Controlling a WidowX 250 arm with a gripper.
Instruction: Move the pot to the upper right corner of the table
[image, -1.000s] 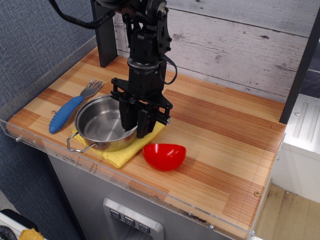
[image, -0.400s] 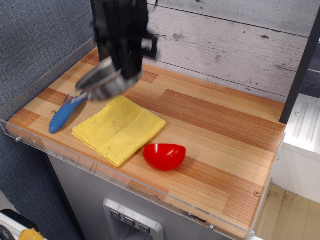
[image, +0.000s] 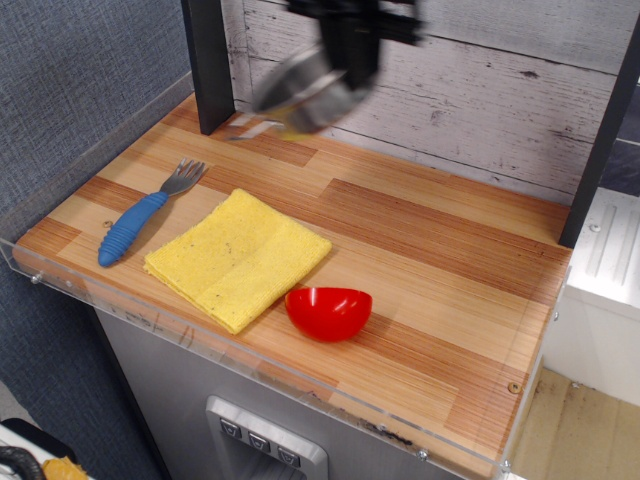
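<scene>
The shiny steel pot (image: 300, 92) hangs tilted and motion-blurred in the air above the back middle of the wood-plank table (image: 430, 250). My gripper (image: 345, 75) is blurred at the top of the view and is shut on the pot's right rim. One wire loop handle (image: 243, 127) points down to the left. The fingertips are hard to make out in the blur.
A yellow cloth (image: 238, 257) lies at the front left. A small red bowl (image: 328, 311) sits by the front edge. A blue-handled fork (image: 145, 214) lies at the left. A black post (image: 207, 65) stands at the back left and another (image: 600, 140) at the right.
The gripper lifted the pot off the yellow cloth, first up to the left, then carried it rightward and back along the wall. The cloth is uncovered.
</scene>
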